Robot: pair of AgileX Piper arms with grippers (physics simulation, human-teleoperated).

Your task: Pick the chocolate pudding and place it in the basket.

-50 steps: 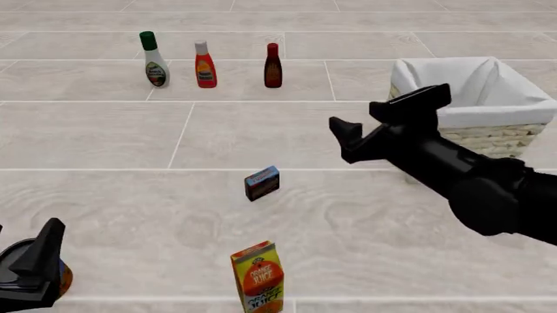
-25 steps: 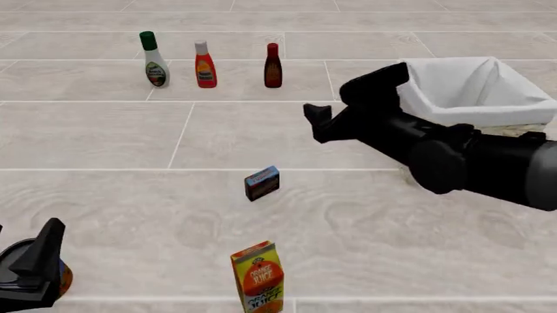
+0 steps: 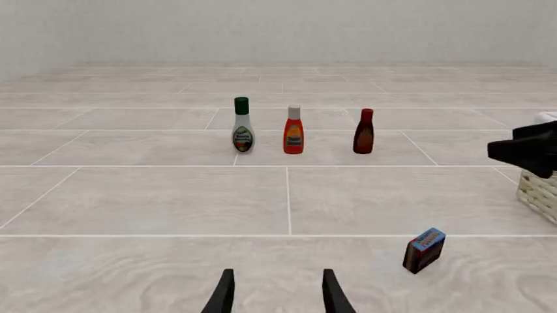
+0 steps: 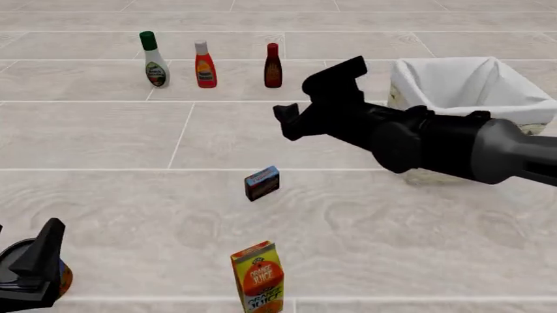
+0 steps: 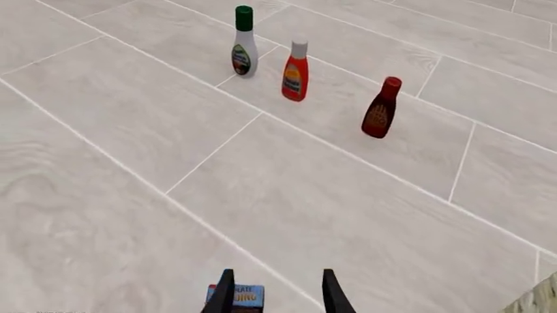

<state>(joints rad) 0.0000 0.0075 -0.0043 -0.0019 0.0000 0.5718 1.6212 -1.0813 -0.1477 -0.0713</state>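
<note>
Pudding (image 4: 262, 182) tilted, untouched; right gripper (image 4: 304, 98) high, fingers apart, empty. Off-centre descent could topple it. Left gripper (image 3: 276, 293) parted, idle.

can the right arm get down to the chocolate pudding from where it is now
Probably yes. The right gripper hangs open above and beyond the chocolate pudding, which stands alone on the floor; the orange juice carton sits well clear, nearer the camera.

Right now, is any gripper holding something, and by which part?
Nothing is held. The right gripper is open in the air beyond the chocolate pudding; the left gripper is open and empty.
</note>
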